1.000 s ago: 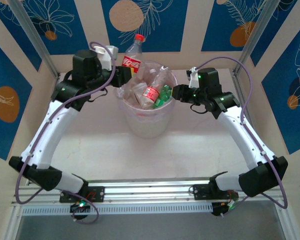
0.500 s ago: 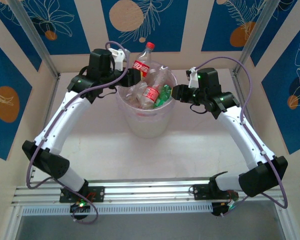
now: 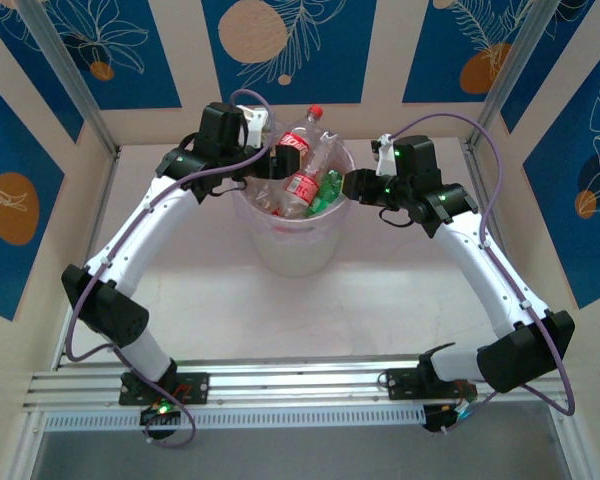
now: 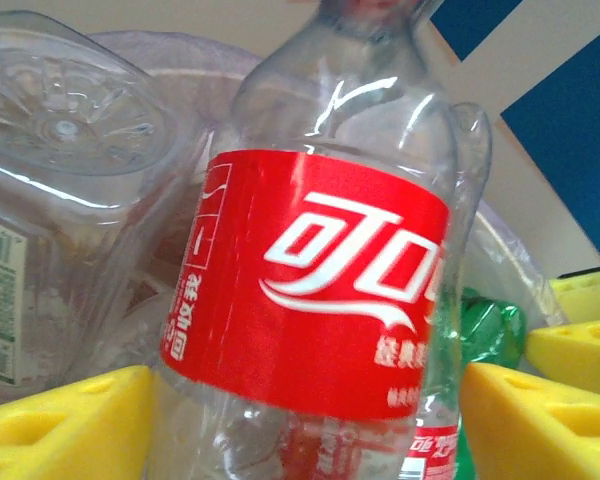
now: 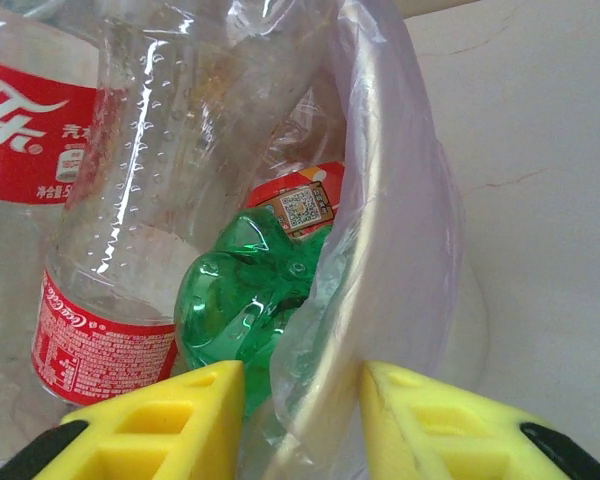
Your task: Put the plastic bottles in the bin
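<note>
The left end effector (image 4: 310, 430) had carried the red-labelled clear plastic bottle (image 4: 320, 290) above the round translucent white bin (image 3: 285, 250) beneath it and spread wide, probably dropping it in.

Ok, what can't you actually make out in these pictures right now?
- Top view: the floor of the bin and the bottle count, covered by the top bottles.
- Left wrist view: the red-label bottle loses its cap and base to the frame edges; whether the left gripper touches it is unclear.
- Right wrist view: the green bottle, its cap end buried among the others.
</note>
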